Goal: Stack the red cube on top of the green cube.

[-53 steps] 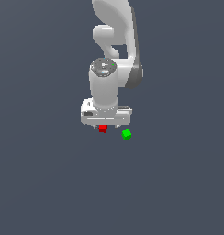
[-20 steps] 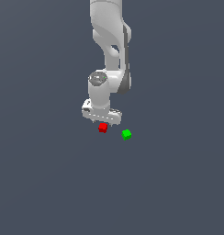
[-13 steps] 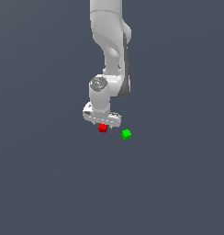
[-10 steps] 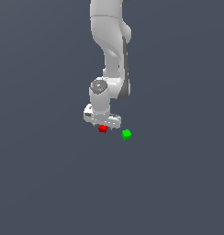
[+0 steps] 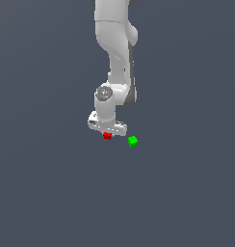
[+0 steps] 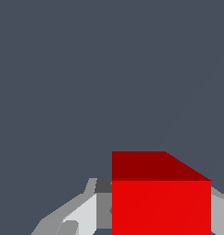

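Note:
The red cube (image 5: 107,136) rests on the floor, directly under my white gripper (image 5: 108,133), which partly covers it in the exterior view. In the wrist view the red cube (image 6: 160,206) sits between my two fingers (image 6: 103,206). Each finger lies against a side of the cube with no gap showing, so the gripper is shut on it. The green cube (image 5: 132,141) stands free on the floor, a short way off toward the exterior view's right. It is out of the wrist view.
The white arm (image 5: 114,58) rises straight above the gripper. The floor (image 5: 52,193) is plain dark grey, with nothing else on it.
The gripper has come down over the red cube, which was partly visible below it a second ago. Neither cube has moved.

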Robot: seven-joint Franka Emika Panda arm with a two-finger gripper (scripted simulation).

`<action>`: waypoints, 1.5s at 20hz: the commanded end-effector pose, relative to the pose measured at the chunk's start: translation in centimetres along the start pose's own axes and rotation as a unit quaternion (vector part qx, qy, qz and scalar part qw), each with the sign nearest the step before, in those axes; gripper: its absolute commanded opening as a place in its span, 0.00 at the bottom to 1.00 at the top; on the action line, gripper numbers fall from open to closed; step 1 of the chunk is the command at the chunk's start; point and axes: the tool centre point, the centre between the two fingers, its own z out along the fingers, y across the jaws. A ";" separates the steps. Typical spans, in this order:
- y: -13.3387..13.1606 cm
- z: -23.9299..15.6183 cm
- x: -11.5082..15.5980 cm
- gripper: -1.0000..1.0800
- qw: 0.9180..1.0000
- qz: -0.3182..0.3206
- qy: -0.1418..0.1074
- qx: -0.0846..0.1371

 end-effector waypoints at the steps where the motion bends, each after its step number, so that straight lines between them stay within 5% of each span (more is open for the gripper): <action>1: 0.0 0.0 0.0 0.00 1.000 0.000 0.000 0.000; 13: 0.0 -1.2 0.0 0.00 1.000 0.000 0.000 0.000; 30: 0.0 -9.7 -0.1 0.00 1.000 0.000 0.000 0.000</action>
